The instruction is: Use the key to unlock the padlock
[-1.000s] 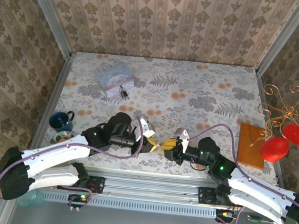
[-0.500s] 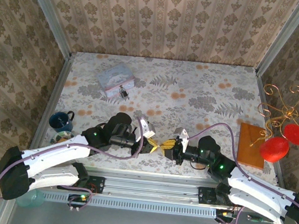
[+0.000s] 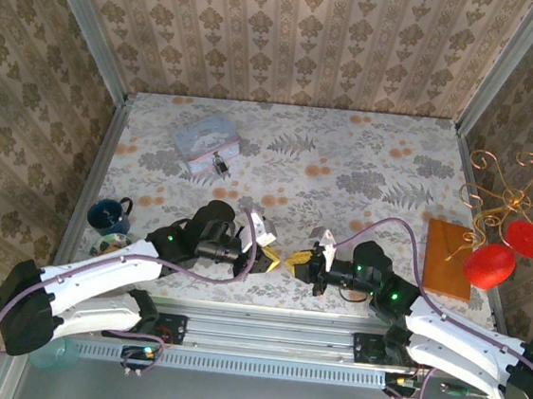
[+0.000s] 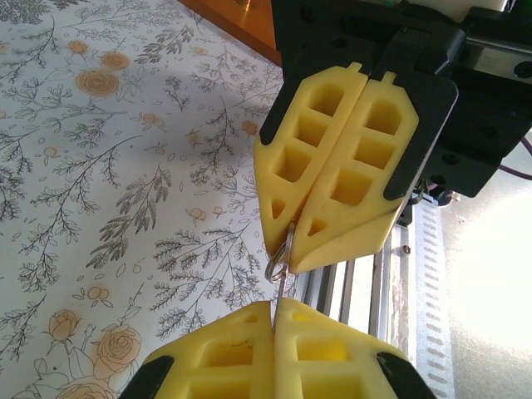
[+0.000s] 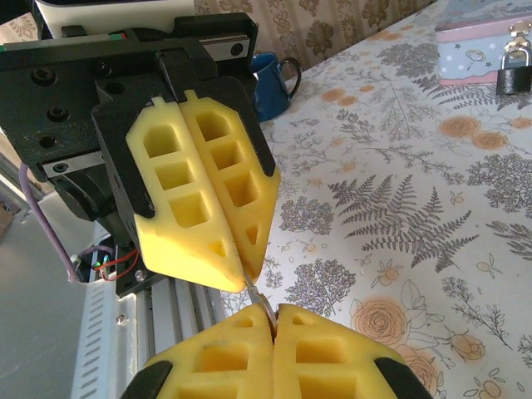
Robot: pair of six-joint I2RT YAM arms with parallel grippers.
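Top external view shows a table (image 3: 367,153) covered in a floral cloth and walled in by patterned wallpaper, with the two arms reaching in from the near edge and meeting nose to nose close to that edge. At the far left of the table sits a pale blue tin (image 3: 206,142). A wooden board (image 3: 448,258) lies flat at the right edge, just beside two red ornaments (image 3: 490,265) hanging on a gold wire stand. A dark blue mug (image 3: 110,214) stands at the left edge, near the left arm. The left gripper (image 3: 273,257) and the right gripper (image 3: 298,259) point at each other, their yellow fingertips almost touching. From the left wrist, the left gripper's pads are pressed together at the bottom of the frame with a thin metal shaft caught between them, and the right gripper's pads above are likewise closed, pinching the same piece at its ring end. The padlock (image 3: 220,164), small and dark with a silvery shackle, hangs on the front of the tin, well apart from both grippers. The key (image 4: 280,270) spans the small gap between the two sets of fingertips, gripped from both ends above the cloth.
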